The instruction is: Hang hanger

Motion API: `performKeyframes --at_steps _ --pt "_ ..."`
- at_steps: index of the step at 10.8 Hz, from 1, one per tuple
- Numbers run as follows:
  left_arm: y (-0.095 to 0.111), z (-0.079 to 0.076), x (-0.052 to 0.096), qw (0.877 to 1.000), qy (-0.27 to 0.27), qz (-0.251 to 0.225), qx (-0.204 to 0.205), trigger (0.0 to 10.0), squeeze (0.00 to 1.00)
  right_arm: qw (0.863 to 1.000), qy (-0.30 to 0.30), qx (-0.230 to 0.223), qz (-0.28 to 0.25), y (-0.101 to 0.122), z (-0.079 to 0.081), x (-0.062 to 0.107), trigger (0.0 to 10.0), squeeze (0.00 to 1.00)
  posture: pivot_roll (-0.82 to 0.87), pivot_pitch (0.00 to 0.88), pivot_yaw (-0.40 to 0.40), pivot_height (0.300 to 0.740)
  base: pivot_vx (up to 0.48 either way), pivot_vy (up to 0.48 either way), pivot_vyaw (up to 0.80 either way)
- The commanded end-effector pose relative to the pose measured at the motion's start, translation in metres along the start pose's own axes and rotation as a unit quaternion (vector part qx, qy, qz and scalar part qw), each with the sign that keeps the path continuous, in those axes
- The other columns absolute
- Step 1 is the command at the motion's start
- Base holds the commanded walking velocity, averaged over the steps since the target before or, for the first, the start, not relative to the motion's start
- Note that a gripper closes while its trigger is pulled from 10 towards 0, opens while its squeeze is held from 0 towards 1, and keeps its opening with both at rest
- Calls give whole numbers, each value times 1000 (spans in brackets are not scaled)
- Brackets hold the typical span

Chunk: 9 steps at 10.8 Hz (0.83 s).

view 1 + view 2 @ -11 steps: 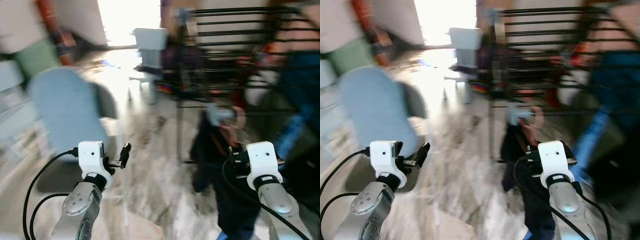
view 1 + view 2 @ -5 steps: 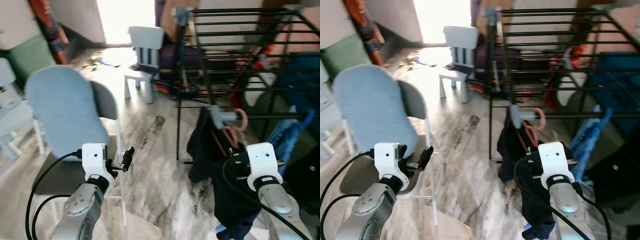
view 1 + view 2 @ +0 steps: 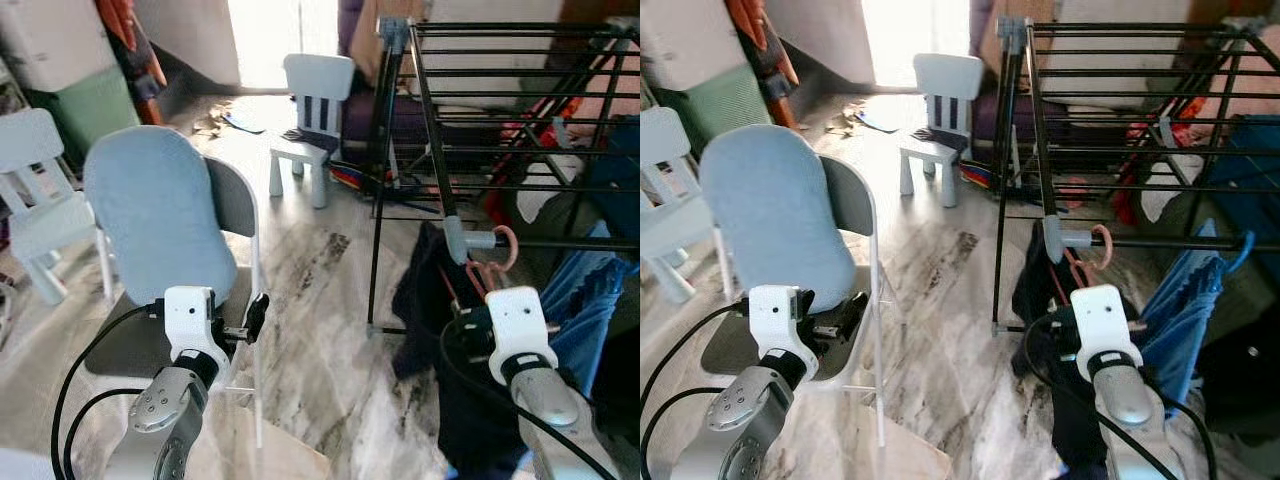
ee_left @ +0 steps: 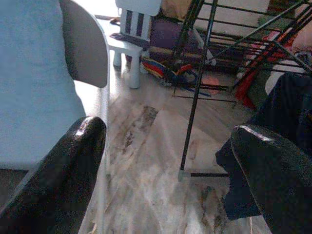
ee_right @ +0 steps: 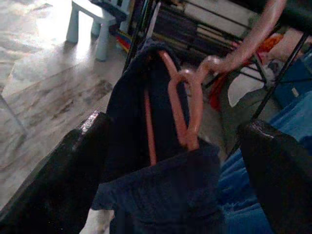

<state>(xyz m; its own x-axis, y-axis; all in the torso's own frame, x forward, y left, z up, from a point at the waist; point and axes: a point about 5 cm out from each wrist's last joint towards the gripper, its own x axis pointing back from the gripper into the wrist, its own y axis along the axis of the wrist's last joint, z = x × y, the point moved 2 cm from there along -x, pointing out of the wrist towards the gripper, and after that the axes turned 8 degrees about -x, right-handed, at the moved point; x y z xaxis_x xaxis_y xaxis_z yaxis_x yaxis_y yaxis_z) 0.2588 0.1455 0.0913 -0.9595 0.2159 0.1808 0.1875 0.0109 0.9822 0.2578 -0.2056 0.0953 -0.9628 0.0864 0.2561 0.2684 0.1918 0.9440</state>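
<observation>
Facing pink hanger (image 5: 187, 105), right gripper (image 5: 175, 161) fingers spread, left gripper (image 4: 165, 165) still

No text, label, brand, number or sign can be read on anything here.

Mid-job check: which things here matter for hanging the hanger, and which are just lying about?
Part of the job:
- pink plastic hanger hooked on the rail
- dark navy garment on it
- black metal drying rack
- right gripper, open

Lying about:
- grey folding chair with blue cover
- small white child's chair
- blue cloth
</observation>
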Motion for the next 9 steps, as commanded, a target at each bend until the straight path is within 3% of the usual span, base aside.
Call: performKeyframes --at_steps 1,6,9 --pt "-1 0 -1 1000 -7 7 1 10000 0 1000 -7 1 13 -4 -5 0 10000 0 -239 0 47 740 0 0 0" --pt "-4 -2 -1 1000 -15 12 -9 10000 0 999 -45 13 19 -6 -19 -2 10000 0 -237 0 46 740 0 0 0" --pt "-7 -4 -2 999 -25 21 -9 10000 0 999 -28 13 45 -16 -16 -1 10000 0 -240 0 47 740 0 0 0"
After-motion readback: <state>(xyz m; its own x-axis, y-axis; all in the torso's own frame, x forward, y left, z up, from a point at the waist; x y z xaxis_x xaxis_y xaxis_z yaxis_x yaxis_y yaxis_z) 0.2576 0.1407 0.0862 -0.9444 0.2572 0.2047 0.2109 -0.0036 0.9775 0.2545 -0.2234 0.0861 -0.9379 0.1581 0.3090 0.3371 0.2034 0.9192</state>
